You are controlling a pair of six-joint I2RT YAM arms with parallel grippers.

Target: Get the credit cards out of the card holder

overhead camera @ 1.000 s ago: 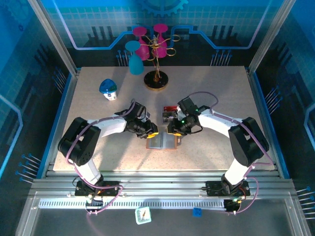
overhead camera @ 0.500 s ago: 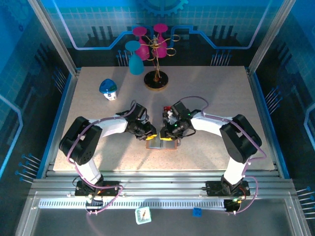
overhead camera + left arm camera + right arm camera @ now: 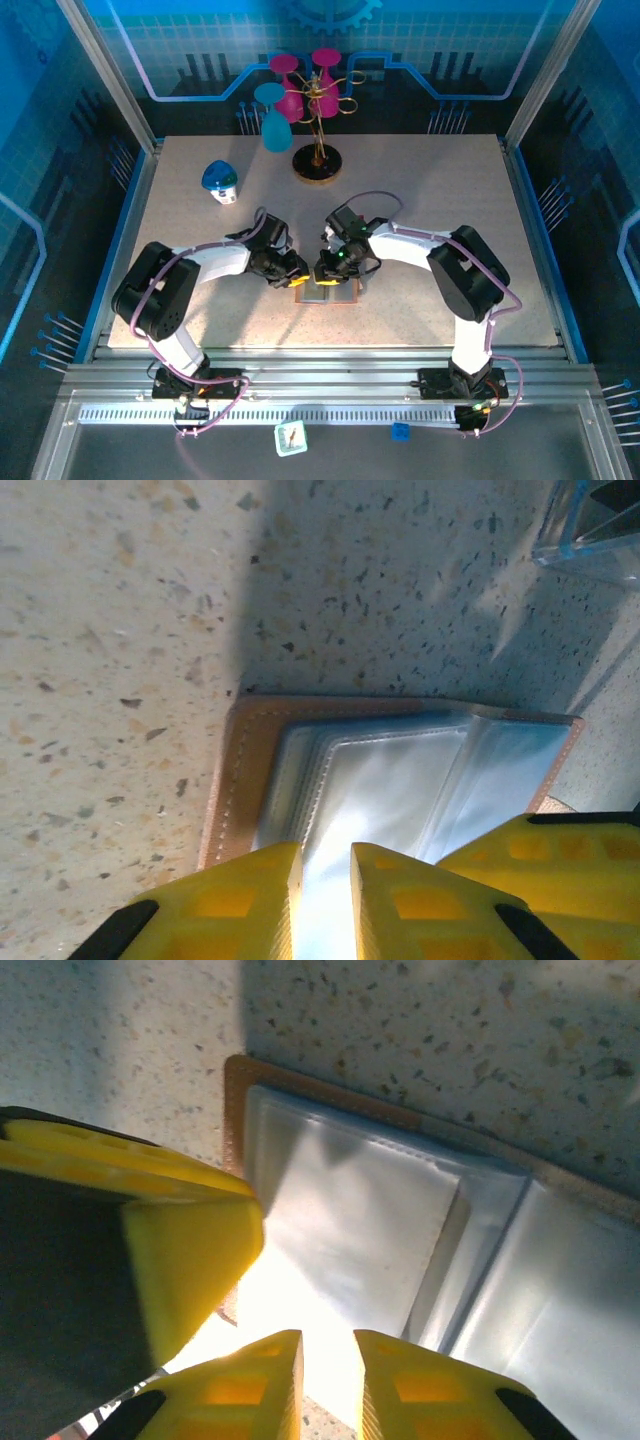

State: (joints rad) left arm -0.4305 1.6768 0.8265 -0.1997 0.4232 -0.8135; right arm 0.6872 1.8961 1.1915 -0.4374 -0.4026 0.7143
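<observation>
The card holder lies open and flat on the speckled table, with a brown rim and shiny grey-blue pocket panels. My left gripper sits low over its left half, jaws a narrow gap apart, with just the glossy panel showing through the gap. My right gripper is right beside it over the same end, its jaws also slightly apart above a pale pocket panel. The two grippers' yellow fingers nearly touch. The credit cards are hidden; I cannot make one out in the pockets.
A clear plastic box stands just past the card holder. Farther back are a blue-and-white mushroom-shaped object and a gold stand with pink and blue glasses. Metal rails edge the table.
My right gripper has swung left across the card holder toward the left gripper, and its jaws have narrowed. The left gripper has shifted slightly left and stayed low over the holder.
</observation>
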